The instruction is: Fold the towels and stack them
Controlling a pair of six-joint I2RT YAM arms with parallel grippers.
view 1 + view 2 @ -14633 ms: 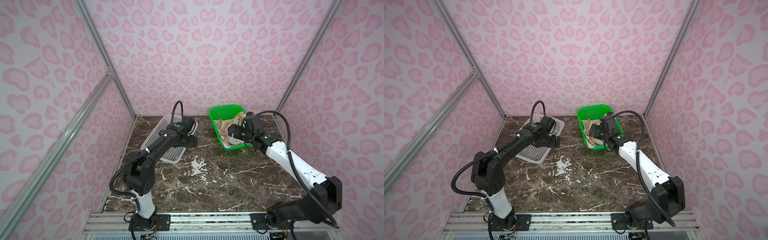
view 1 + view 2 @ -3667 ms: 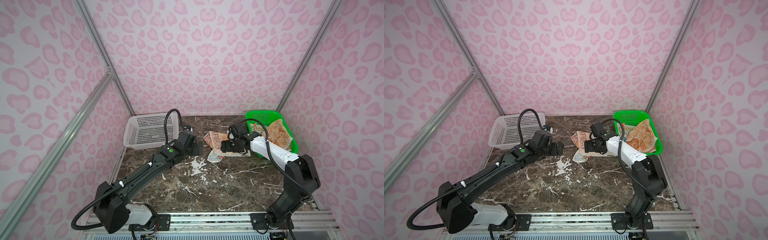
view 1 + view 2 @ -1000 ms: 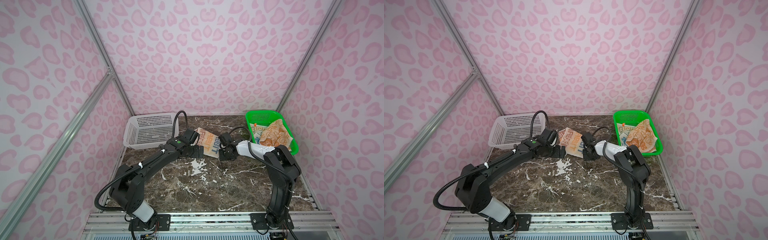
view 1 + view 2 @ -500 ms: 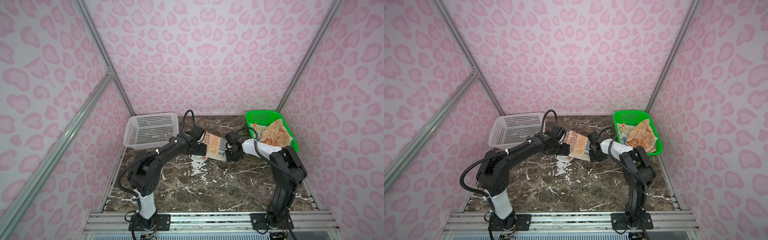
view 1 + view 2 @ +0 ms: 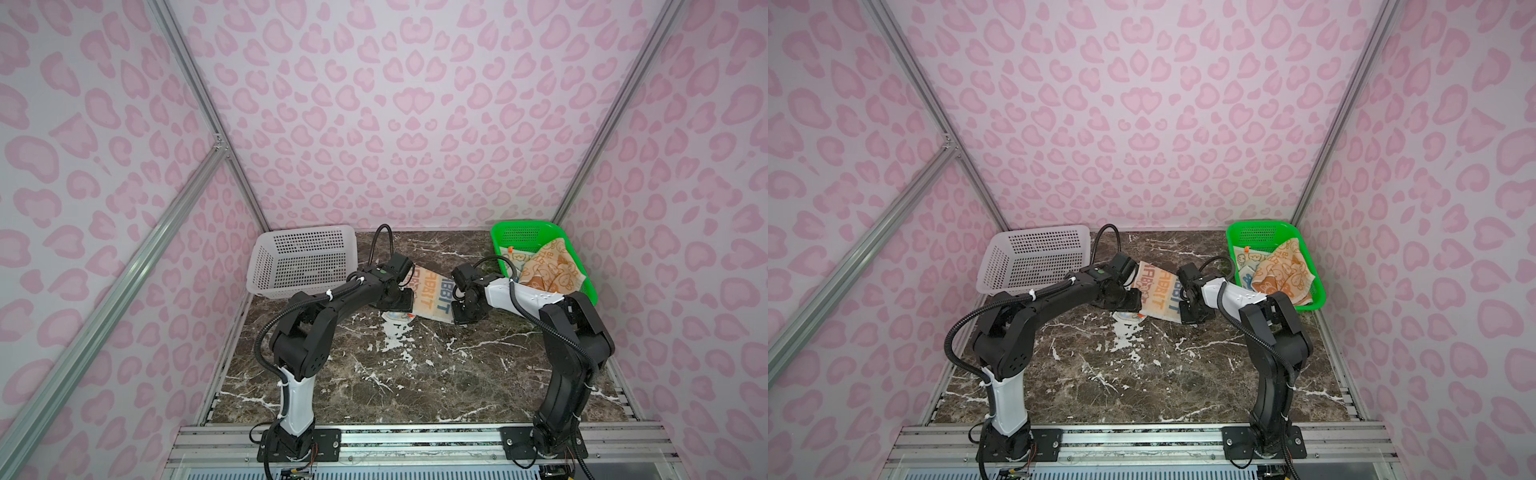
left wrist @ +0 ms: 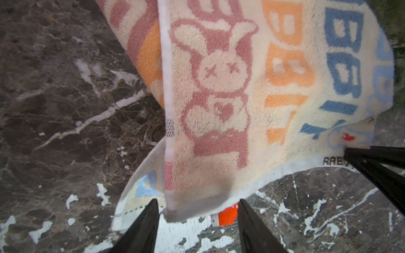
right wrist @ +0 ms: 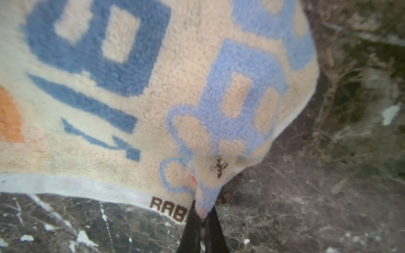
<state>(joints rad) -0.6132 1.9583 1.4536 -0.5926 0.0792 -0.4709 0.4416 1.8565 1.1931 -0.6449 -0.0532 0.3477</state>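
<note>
Beside the green basket [image 5: 524, 225], my right gripper [image 7: 202, 207] pinches the cream towel [image 5: 432, 297] corner; left gripper [image 6: 197, 203], jaws apart, straddles another for spreading.

**Operator:** What carried the items?

**Technician:** A dark brown marble-pattern table [image 5: 415, 386]. Pale veins ran across it, and white patches [image 5: 395, 332] marked the surface near its middle.

**Operator:** What rested directly on it?

**Technician:** Three items. A white basket [image 5: 303, 245] stood at the far left corner, close to the walls. A green basket [image 5: 523, 236] stood at the far right corner. Between the two baskets was a cream towel [image 5: 432, 295] with orange and blue letters.

**Operator:** Did the towel lie flat?

**Technician:** No. It lay folded and rumpled on the table, just beside the white patches. One corner was pinched in a gripper.
</note>
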